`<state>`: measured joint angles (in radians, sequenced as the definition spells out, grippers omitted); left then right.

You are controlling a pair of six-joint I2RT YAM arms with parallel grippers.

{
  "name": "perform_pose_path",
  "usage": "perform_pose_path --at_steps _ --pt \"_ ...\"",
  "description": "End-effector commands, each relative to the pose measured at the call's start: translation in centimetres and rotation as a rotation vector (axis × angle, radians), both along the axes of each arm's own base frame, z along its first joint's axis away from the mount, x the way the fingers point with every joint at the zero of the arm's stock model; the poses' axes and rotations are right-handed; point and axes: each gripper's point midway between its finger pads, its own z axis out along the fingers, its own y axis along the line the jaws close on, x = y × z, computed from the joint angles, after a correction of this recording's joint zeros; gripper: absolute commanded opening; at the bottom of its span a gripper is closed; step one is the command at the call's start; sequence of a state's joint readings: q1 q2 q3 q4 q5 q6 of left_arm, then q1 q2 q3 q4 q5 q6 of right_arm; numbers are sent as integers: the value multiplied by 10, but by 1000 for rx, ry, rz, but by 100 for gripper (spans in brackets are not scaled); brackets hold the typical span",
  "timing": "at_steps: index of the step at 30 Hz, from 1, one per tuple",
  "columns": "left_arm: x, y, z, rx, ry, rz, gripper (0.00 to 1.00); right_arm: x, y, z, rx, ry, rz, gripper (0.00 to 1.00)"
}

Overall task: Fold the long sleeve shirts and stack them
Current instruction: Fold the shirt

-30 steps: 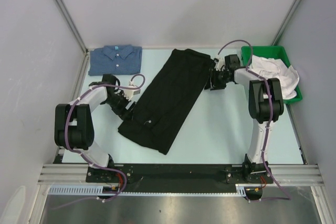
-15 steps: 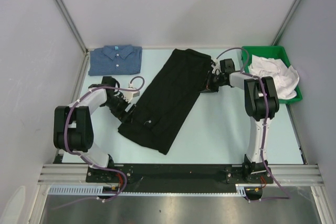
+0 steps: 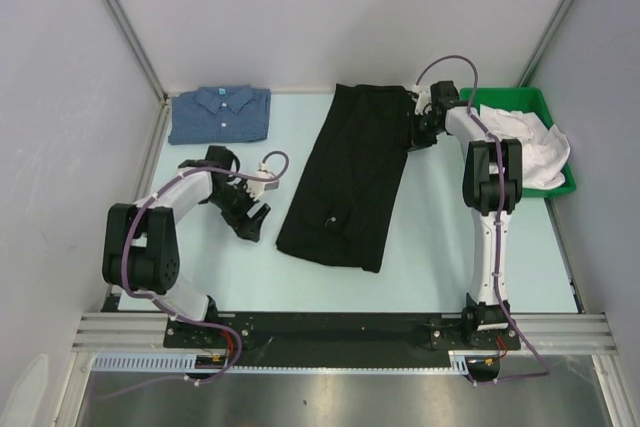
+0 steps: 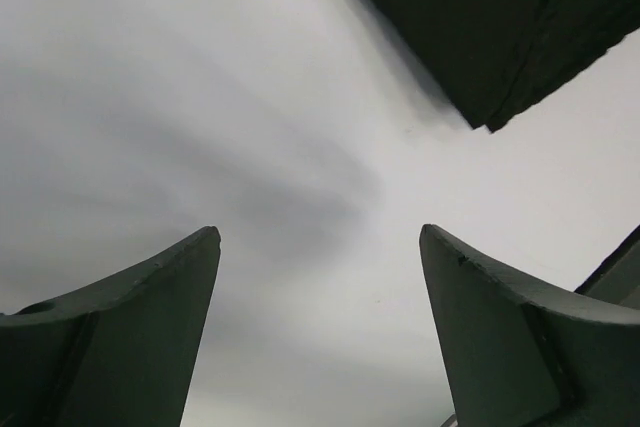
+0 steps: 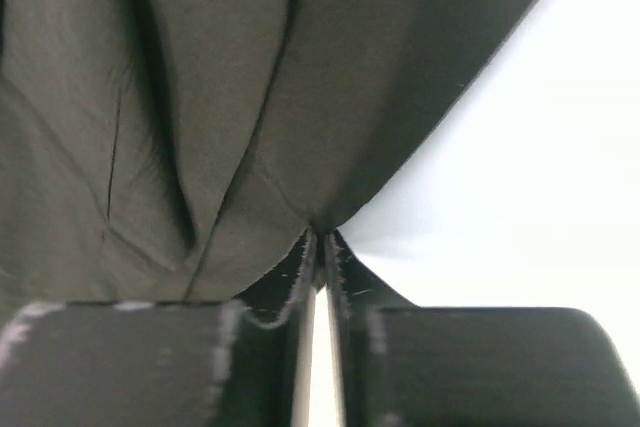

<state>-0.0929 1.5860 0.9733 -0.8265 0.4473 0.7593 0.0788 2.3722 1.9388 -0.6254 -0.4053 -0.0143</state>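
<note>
Right gripper (image 3: 418,133) clamps the far right edge of the black shirt (image 3: 350,182); left gripper (image 3: 254,219) gapes empty near its left side.

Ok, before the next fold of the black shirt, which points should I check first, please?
1. Grip of the right pincer on the black shirt: ok, shut on its far edge.
2. Grip of the left pincer on the shirt: not ok, open and off the cloth.
3. Shirt folded into a long strip: ok.
4. Sleeves tucked inside: cannot tell.
5. The blue shirt folded and apart from the black one: ok.
</note>
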Motion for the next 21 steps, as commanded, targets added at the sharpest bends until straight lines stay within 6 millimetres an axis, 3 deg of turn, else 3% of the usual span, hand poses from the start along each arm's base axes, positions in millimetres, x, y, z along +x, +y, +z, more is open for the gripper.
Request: perform_pose_path --at_steps 1,2,4,5,7,8,9,11,12,13,15,16,19,21 --pt "8 -30 29 -100 -124 -132 88 -9 -38 -3 -225 -31 125 18" --pt "9 -37 33 -108 -151 -163 89 -9 -48 10 -249 -65 145 32" --pt "18 -47 43 -143 -235 -223 93 -19 -56 20 -262 -70 159 46" --pt "19 -54 46 -158 -261 -264 93 -22 -59 45 -255 -115 166 54" --pt "19 -63 50 -185 -319 -381 93 -51 -59 43 -233 -100 237 64" --pt "14 -69 49 -195 -330 -438 93 -57 -51 75 -199 -183 267 66" --pt "12 -72 48 -203 -346 -489 93 -83 -47 59 -188 -153 342 67" --pt "7 -81 42 -206 -382 -621 91 -111 -31 67 -123 -188 435 68" --pt "4 -85 38 -202 -382 -665 91 -123 -20 84 -123 -255 511 68" --pt "0 -91 35 -194 -397 -742 90 -148 -13 70 -95 -220 561 66" --pt "-7 -96 26 -192 -385 -805 86 -177 16 77 -57 -253 675 63" --pt "-14 -98 19 -183 -387 -869 85 -198 23 65 -45 -220 730 60" --pt "-25 -100 4 -167 -411 -958 84 -236 55 60 11 -161 801 52" --pt "-25 -98 2 -142 -450 -988 84 -257 65 52 66 -87 780 51"
